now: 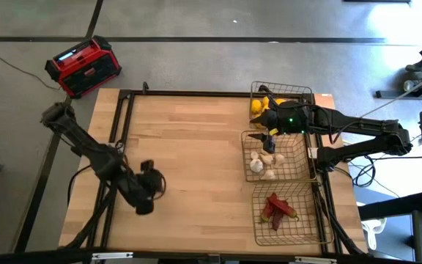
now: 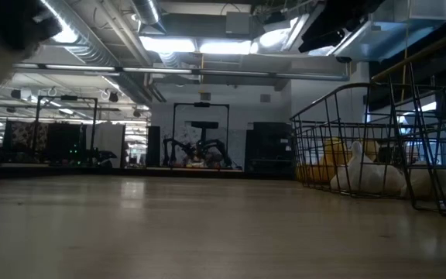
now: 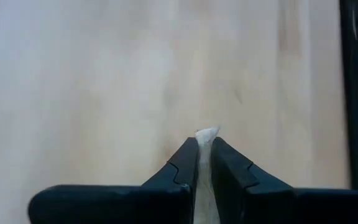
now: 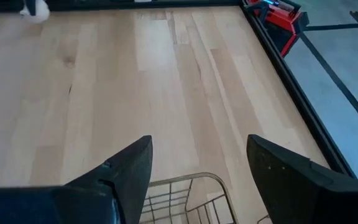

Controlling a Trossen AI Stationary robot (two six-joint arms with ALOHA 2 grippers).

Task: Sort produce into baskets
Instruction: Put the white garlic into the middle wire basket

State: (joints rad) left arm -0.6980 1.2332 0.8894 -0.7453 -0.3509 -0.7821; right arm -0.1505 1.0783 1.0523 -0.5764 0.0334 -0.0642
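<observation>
A red-and-black radio (image 1: 83, 67) is sitting on the floor beyond the table's (image 1: 196, 169) far left corner. The left gripper (image 1: 149, 188) is hanging over the left front part of the wooden top, and in its wrist view its jaws are standing pinched narrow on a thin white piece, apparently the stem of a garlic bulb (image 3: 204, 162), whose tip is poking out past the fingertips (image 3: 188, 163) along the line of the fingers; the body of the bulb is hidden. Three wire baskets are lining the right edge in a row from far to near. The far basket (image 1: 308, 94) is holding yellow lemons (image 1: 261, 105). The right gripper (image 1: 263, 137) is hovering over the boundary between that basket and the middle basket (image 1: 299, 170), its jaws standing wide apart and holding nothing, pointing toward the table's middle. The middle basket is holding white garlic bulbs (image 1: 264, 163) clustered in its left half. The near basket (image 1: 304, 233) is holding dark red chili peppers (image 1: 278, 207), lying crossed at differing angles.
</observation>
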